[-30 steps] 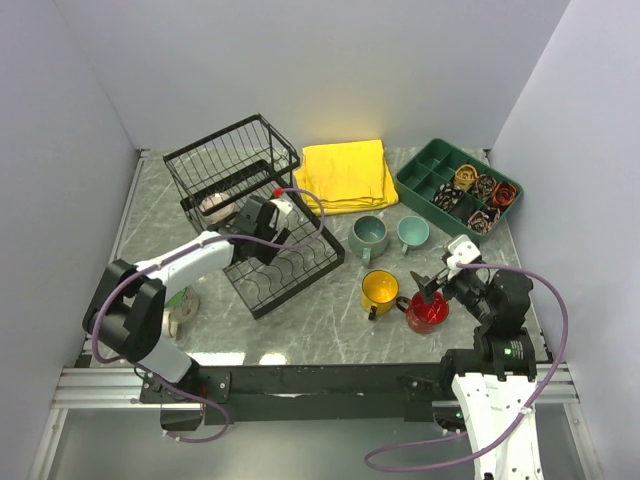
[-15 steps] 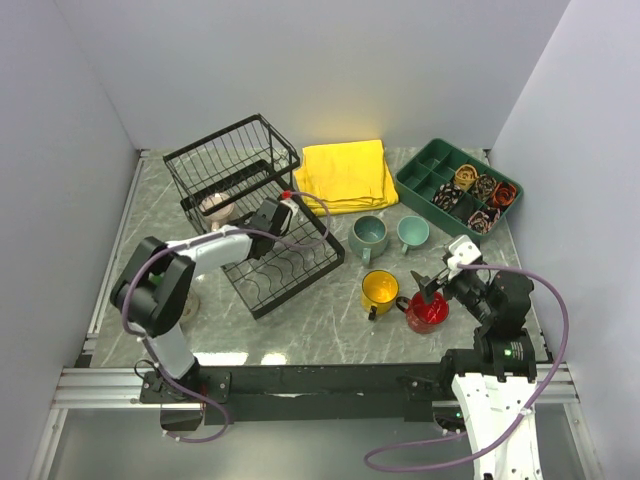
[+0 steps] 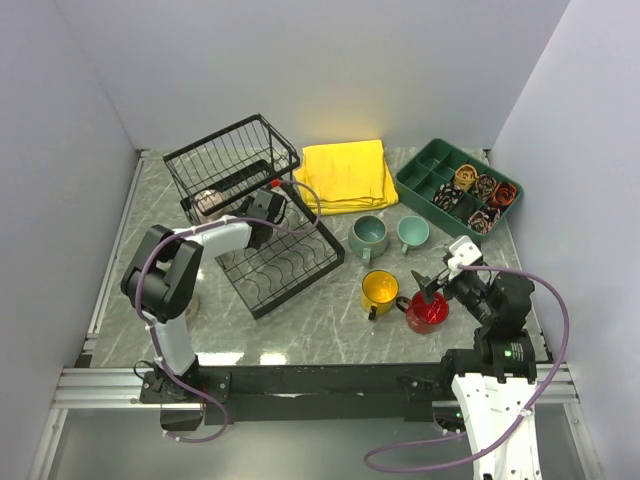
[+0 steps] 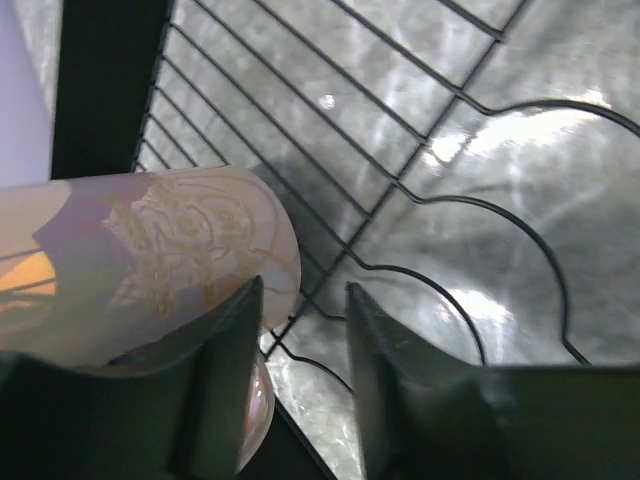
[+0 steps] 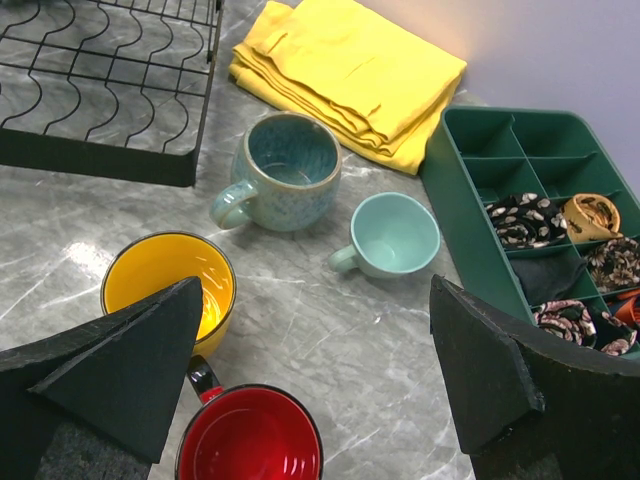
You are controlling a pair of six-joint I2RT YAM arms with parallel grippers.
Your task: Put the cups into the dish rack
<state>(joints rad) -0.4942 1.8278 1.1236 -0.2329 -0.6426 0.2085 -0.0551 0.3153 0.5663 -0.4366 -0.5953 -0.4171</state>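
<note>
Bright, even light; blurred close-up foreground

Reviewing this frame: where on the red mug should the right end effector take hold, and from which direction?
Pinch the rim of the red mug from above, straddling the wall on the side away from its handle. The mug stands upright with its mouth open, and the yellow mug crowds the handle side.

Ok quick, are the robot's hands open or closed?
Left gripper: open, holding nothing; the beige cup sits beside it.
Right gripper: open, empty, above the red cup.
</note>
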